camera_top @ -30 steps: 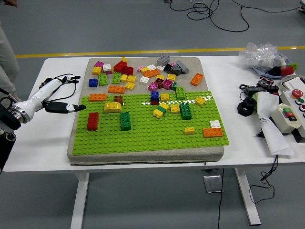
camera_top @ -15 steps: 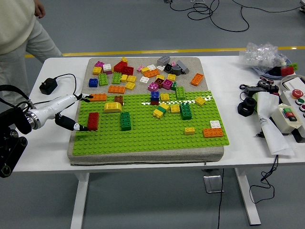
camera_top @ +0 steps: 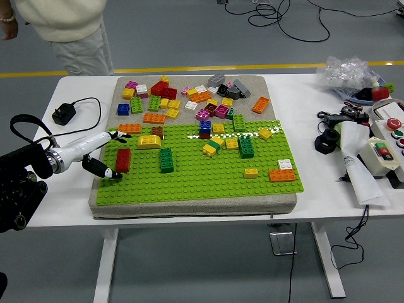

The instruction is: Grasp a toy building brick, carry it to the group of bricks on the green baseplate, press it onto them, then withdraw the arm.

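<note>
Head view shows the left hand [camera_top: 104, 153], fingers spread and holding nothing, straddling the tall red plastic brick [camera_top: 123, 160] at the left edge of the green studded baseplate [camera_top: 202, 170]. Closing off-centre could topple the brick or nudge the nearby yellow curved brick [camera_top: 149, 141].
</note>
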You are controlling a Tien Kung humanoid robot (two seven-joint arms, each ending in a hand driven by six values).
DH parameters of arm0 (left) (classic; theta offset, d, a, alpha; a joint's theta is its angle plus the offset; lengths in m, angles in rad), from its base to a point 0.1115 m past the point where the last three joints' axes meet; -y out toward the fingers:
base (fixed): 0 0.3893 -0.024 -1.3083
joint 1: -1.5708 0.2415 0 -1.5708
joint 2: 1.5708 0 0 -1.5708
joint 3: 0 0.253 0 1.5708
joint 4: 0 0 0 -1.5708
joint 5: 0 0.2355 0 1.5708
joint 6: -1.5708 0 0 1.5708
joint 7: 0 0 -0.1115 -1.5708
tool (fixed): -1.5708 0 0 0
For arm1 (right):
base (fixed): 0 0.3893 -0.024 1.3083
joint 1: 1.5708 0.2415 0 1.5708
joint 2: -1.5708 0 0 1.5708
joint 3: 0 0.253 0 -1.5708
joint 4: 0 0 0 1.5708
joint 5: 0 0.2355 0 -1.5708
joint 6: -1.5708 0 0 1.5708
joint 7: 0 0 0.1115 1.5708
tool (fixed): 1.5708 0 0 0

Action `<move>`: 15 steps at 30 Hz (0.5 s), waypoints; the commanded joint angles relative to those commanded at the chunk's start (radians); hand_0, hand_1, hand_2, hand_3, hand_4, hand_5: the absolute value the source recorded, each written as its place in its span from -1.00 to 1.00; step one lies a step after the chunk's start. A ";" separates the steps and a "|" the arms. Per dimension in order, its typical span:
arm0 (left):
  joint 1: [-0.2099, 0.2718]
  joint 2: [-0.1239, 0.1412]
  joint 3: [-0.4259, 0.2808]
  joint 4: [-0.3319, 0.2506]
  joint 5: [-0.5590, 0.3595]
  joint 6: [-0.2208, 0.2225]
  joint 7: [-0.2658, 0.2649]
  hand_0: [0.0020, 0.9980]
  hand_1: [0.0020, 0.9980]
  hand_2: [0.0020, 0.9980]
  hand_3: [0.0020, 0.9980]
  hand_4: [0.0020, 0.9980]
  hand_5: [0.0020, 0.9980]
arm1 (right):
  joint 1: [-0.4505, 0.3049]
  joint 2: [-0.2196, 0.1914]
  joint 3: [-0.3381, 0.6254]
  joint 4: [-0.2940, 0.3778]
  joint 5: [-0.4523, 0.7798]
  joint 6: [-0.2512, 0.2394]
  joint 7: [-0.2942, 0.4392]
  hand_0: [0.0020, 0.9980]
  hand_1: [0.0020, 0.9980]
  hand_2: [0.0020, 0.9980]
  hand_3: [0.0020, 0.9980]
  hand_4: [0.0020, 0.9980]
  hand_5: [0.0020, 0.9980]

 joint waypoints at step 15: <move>-0.029 -0.007 0.043 0.071 -0.051 0.009 -0.001 1.00 0.85 0.67 0.82 0.90 -0.76 | 0.001 0.001 -0.004 0.000 0.000 0.000 0.001 0.60 0.49 0.53 0.45 0.82 0.10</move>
